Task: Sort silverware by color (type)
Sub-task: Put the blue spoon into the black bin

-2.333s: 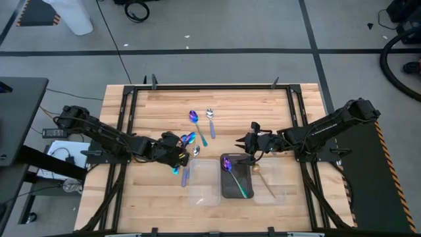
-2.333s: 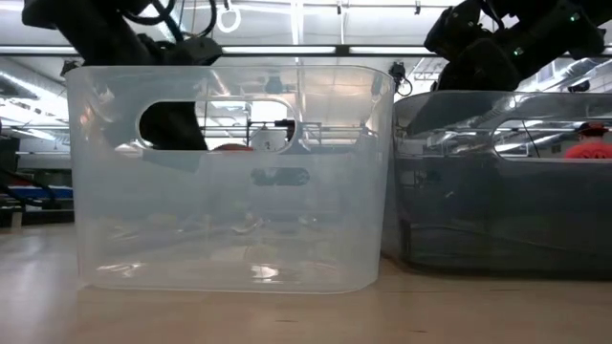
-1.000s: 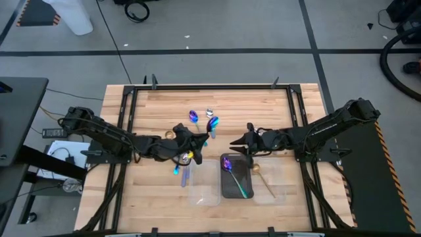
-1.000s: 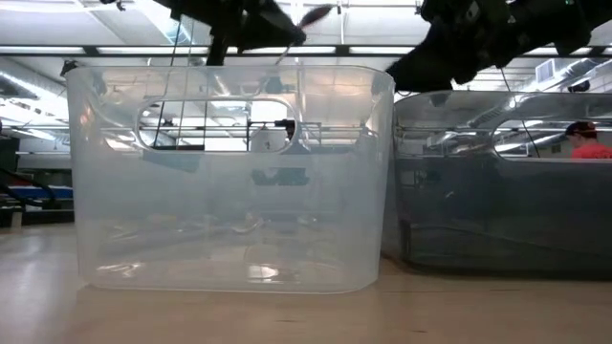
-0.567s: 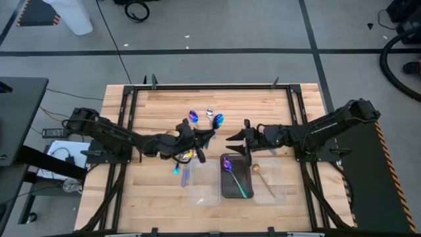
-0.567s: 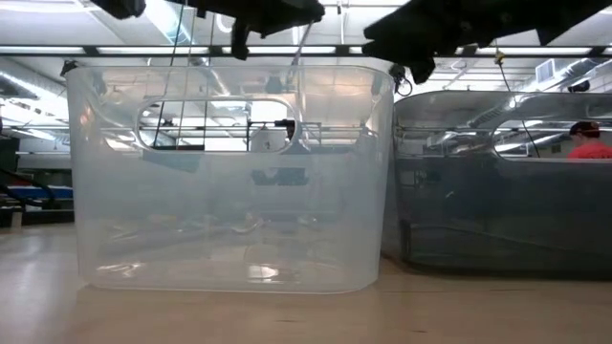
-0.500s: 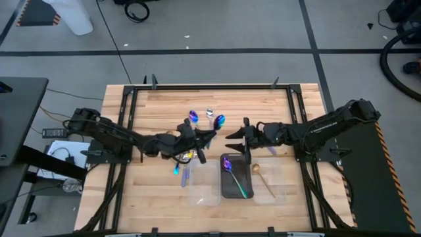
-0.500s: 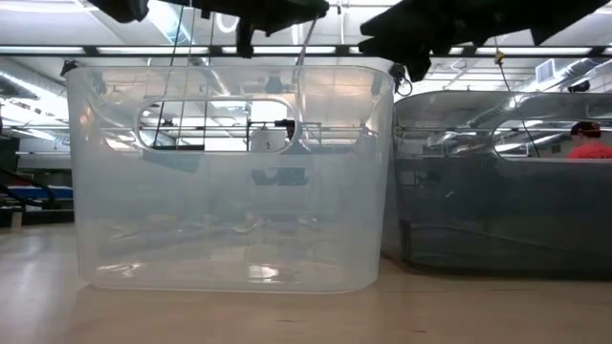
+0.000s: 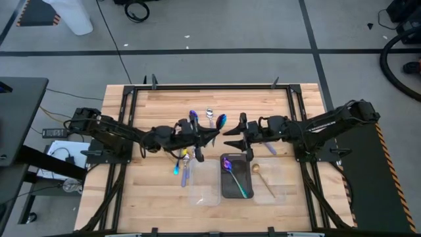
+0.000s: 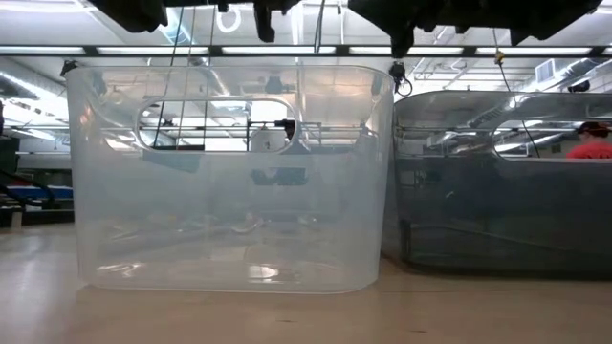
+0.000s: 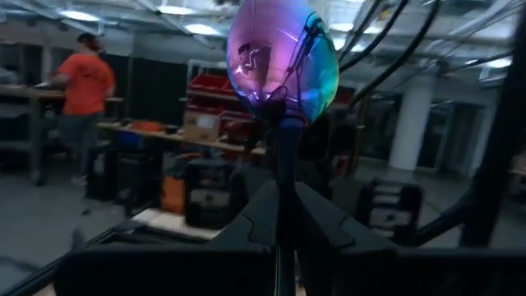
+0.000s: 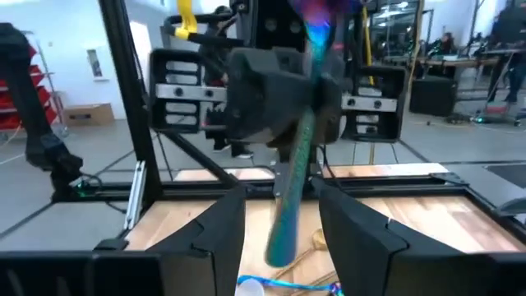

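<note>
Tight gap at mid-worktop

The left pincer [image 9: 209, 136], gripping an iridescent spoon [image 9: 220, 121], faces the spread right pincer [image 9: 231, 138] closely; trays [image 9: 205, 191] block the near side, loose spoons [image 9: 193, 116] the far.

Clear tray [image 10: 229, 191] beside dark tray [image 10: 507, 182] on wood table [image 9: 158, 99]; person in orange shirt [image 11: 82, 82] in bkgd.

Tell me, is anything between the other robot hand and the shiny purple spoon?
Nothing visible is. The left gripper holds the purple spoon up above the table, and the right gripper, fingers open, faces it across a bare gap.
</note>
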You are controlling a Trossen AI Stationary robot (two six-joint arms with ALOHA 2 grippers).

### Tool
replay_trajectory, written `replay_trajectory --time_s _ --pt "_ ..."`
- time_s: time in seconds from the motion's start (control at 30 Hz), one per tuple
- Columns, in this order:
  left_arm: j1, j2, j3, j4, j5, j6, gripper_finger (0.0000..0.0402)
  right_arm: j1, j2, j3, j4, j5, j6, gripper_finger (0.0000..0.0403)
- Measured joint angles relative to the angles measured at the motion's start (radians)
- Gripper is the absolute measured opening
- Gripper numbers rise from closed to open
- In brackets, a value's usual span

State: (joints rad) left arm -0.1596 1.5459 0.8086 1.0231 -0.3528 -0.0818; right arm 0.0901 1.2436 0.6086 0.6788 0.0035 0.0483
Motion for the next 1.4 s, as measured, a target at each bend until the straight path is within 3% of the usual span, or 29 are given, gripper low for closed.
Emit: replay_trajectory --time_s 0.53,0.97,1.17,1.4 --pt "-0.046 0.027 0.005 0.09 0.006 0.079 0.0031 0.037 0.163 0.092 0.059 0.022 0.021 0.0166" --pt "-0.044 0.027 0.005 0.064 0.014 0.097 0.0031 0.032 0.161 0.109 0.081 0.022 0.033 0.0162" --pt "-0.044 0.027 0.005 0.045 0.016 0.095 0.0031 0.011 0.161 0.109 0.088 0.021 0.027 0.0145" --pt "-0.043 0.026 0.005 0.02 0.011 0.095 0.0031 -0.003 0.161 0.109 0.088 0.013 0.011 0.0099"
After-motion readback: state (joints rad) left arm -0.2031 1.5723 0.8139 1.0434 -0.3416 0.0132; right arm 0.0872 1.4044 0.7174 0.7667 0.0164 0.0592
